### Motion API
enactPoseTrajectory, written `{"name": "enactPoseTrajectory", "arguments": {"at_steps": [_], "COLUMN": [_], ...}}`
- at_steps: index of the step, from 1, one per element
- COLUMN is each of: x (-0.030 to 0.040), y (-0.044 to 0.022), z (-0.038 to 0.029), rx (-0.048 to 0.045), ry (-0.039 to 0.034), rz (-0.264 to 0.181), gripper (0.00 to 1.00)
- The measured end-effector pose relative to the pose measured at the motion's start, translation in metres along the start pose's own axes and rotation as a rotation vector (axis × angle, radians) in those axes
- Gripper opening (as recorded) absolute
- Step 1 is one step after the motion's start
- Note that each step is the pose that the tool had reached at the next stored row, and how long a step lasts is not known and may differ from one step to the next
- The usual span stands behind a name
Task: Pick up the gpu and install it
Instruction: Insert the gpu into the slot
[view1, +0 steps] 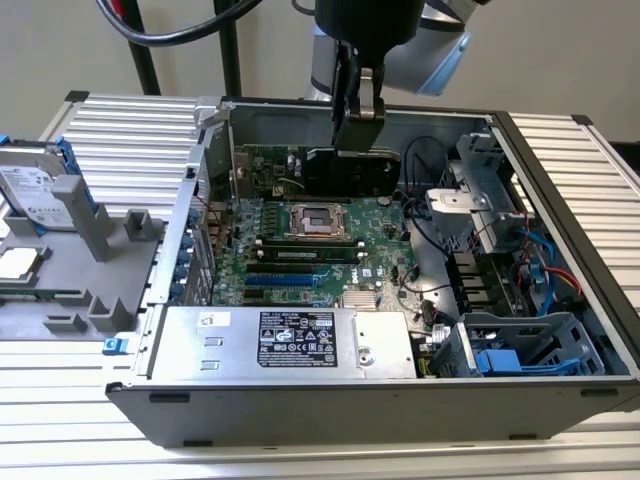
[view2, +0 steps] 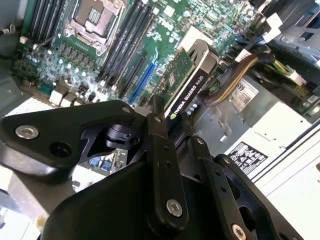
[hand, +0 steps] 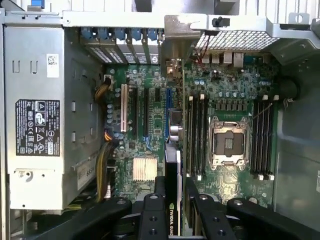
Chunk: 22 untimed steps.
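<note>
Your pincer (view1: 356, 100) is clamped on the gpu (view1: 348, 170), holding it edge-down above the motherboard (view1: 300, 255) inside the open computer case (view1: 560, 200).

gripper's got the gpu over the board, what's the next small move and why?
Probably a short, straight lowering toward the motherboard's expansion slots. The gripper is shut on the gpu, a flat card with a black cooler, held edge-on above the green motherboard inside the open grey case. In the first wrist view the card's edge runs parallel to the slots, seemingly not yet seated.
</note>
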<state>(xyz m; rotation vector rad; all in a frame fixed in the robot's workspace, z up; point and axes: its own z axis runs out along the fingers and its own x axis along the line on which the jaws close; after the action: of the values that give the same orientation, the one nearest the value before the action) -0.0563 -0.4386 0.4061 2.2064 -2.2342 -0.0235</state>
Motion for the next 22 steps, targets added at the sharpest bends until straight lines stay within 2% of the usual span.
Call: {"name": "enactPoseTrajectory", "arguments": {"at_steps": [5, 16, 22], "x": [0.0, 0.0001, 0.0001], "y": [0.0, -0.0001, -0.0001], "z": [0.0005, 0.0097, 0.0103], "rx": [0.0002, -0.0002, -0.0002], "ry": [-0.0004, 0.0002, 0.0003], "rz": [0.001, -0.029, -0.035], "gripper": [0.0, 0.0, 0.0]}}
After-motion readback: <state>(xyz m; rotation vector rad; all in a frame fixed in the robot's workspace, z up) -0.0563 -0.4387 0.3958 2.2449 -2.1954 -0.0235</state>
